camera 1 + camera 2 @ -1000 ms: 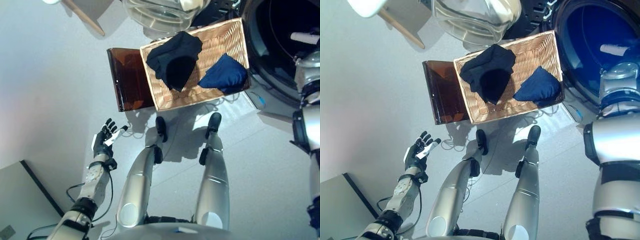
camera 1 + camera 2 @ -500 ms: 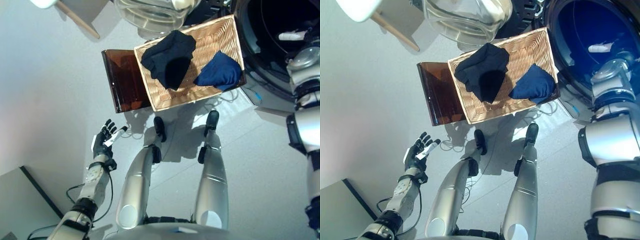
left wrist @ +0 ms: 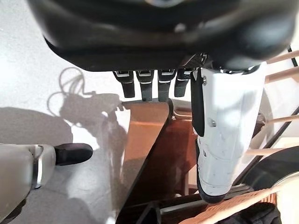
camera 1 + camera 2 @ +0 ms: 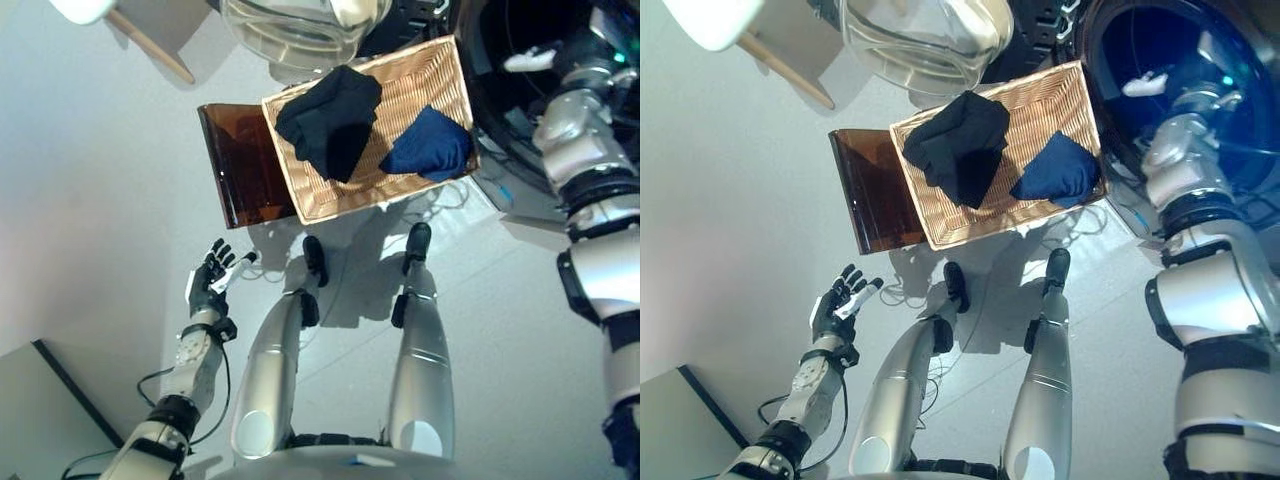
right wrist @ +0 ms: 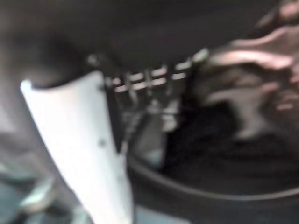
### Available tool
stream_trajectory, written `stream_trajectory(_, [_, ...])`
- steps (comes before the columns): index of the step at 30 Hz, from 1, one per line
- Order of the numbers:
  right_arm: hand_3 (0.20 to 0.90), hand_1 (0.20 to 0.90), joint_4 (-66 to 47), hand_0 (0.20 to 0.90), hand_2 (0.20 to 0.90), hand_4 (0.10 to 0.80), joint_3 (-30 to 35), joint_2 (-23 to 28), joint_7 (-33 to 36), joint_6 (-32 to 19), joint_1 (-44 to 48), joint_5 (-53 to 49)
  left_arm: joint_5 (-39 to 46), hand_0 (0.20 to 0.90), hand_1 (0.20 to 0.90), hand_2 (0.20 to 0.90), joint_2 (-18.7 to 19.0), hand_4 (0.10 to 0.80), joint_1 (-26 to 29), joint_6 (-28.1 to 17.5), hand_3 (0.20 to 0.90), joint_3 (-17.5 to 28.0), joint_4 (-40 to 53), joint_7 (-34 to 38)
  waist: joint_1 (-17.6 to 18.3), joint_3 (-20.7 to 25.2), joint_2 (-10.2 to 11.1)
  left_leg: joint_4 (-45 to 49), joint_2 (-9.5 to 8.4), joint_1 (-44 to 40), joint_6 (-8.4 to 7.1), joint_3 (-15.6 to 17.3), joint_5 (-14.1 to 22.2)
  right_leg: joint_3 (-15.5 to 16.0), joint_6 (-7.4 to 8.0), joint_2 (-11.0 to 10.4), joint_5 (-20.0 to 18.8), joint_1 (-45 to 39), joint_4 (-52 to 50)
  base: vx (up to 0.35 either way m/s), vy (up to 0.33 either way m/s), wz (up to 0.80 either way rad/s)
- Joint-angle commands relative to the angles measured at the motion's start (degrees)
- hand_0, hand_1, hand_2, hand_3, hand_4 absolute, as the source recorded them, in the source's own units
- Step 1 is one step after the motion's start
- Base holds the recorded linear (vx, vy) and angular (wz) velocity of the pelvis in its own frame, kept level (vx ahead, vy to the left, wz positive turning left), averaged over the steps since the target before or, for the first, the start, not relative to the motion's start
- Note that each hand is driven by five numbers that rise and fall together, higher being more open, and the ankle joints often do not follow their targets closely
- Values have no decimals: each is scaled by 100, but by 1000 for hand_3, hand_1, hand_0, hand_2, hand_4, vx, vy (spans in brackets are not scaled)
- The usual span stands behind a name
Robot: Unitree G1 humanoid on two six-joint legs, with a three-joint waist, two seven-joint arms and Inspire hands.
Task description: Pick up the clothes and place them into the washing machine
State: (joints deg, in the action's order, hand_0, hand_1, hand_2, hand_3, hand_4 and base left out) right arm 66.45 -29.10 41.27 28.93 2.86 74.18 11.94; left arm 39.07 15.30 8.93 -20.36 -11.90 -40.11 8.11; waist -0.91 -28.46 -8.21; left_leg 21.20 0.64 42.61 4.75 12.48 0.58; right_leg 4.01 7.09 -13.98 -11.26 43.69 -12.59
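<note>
A black garment (image 4: 328,120) and a navy garment (image 4: 425,148) lie in the wicker basket (image 4: 420,85), which rests on the dark brown box (image 4: 235,170). My right hand (image 4: 1145,82) reaches into the washing machine's open dark drum (image 4: 1160,45), to the right of the basket. In the right wrist view its white-covered thumb (image 5: 88,140) and straight fingers are empty, with the drum's dark inside beyond them. My left hand (image 4: 210,278) hangs open and empty over the floor at the lower left, well short of the box.
The machine's glass door (image 4: 290,25) stands open behind the basket. A white seat with a wooden leg (image 4: 150,40) shows at the far left. A grey panel (image 4: 40,410) lies at the lower left corner. The left wrist view shows the brown box (image 3: 145,135).
My right arm has swung left, toward the basket. The whole picture has shifted a little, so the camera moved. The clothes, the basket and my left hand have stayed put.
</note>
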Motion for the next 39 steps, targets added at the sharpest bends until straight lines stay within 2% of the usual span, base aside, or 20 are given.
stream_trajectory(1, [900,900,-647,900,900,800,-69,193,556,-219,289,441,-67,900,900,900,121,800,-219,-387,900,352,-201,212,-321,263,33,-1210,25,-270,-620,-189,-674,258,-104,188,898,43,-1099,0,0,0])
stream_trajectory(8, [900,900,-1383,900,900,800,341,-37,583,-152,-222,717,-80,900,900,900,63,800,-176,-417,900,417,-199,237,-293,255,43,-1172,38,-274,-611,-183,-643,263,-116,186,919,22,-1129,0,0,0])
stream_trajectory(14, [900,900,-1905,900,900,800,436,10,531,-143,-587,1167,-176,900,900,900,57,800,-176,-432,900,482,-198,229,-286,279,63,-1163,40,-267,-611,-187,-626,265,-105,179,925,31,-1131,0,0,0])
stream_trajectory(22, [900,900,-2503,900,900,800,51,521,152,-306,-1099,2083,-358,900,900,900,80,800,-283,-452,900,556,-173,94,-274,264,96,-1169,42,-271,-621,-221,-635,262,-94,182,936,6,-1125,0,0,0])
stream_trajectory(26, [900,900,-2647,900,900,800,-24,595,2,-350,-1266,2235,-352,900,900,900,57,800,-324,-446,900,565,-147,56,-268,256,110,-1159,51,-266,-622,-224,-640,267,-89,177,938,20,-1140,0,0,0])
stream_trajectory(39, [900,900,-2933,900,900,800,-232,245,-451,-507,-1864,2487,-320,900,900,900,-21,800,-276,-433,900,588,-246,18,-215,194,155,-1147,53,-258,-609,-208,-643,253,-94,179,929,41,-1147,0,0,0])
